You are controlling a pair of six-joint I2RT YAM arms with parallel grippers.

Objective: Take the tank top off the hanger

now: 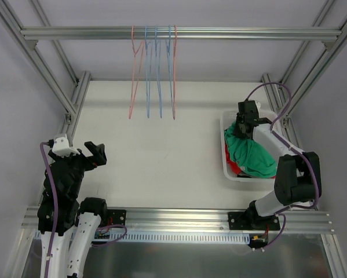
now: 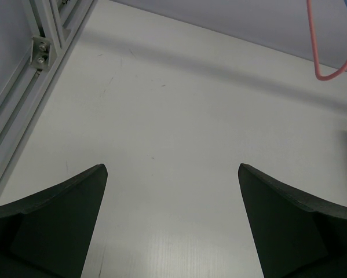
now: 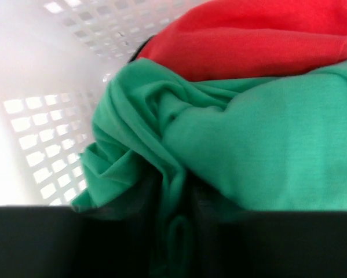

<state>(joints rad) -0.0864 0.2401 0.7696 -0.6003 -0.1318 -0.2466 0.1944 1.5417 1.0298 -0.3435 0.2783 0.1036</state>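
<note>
The green tank top [image 1: 251, 153] lies crumpled in a white basket [image 1: 223, 145] at the right, on top of a red garment [image 1: 233, 168]. It is off the hangers. My right gripper [image 1: 247, 119] reaches down into the basket's far end. In the right wrist view a narrow fold of the green tank top [image 3: 248, 150] runs between the dark fingers of my right gripper [image 3: 179, 231], which looks shut on it. My left gripper [image 1: 96, 153] is open and empty above the table at the left, and it also shows in the left wrist view [image 2: 173, 220].
Several bare pink and blue wire hangers [image 1: 153, 69] hang from the top rail at the back centre. One pink hanger [image 2: 324, 58] shows in the left wrist view. The green tank top fills most of the right wrist view, with the red garment [image 3: 243, 46] and the perforated basket wall [image 3: 34, 116] behind it. Aluminium frame posts [image 1: 75, 98] stand at both sides.
</note>
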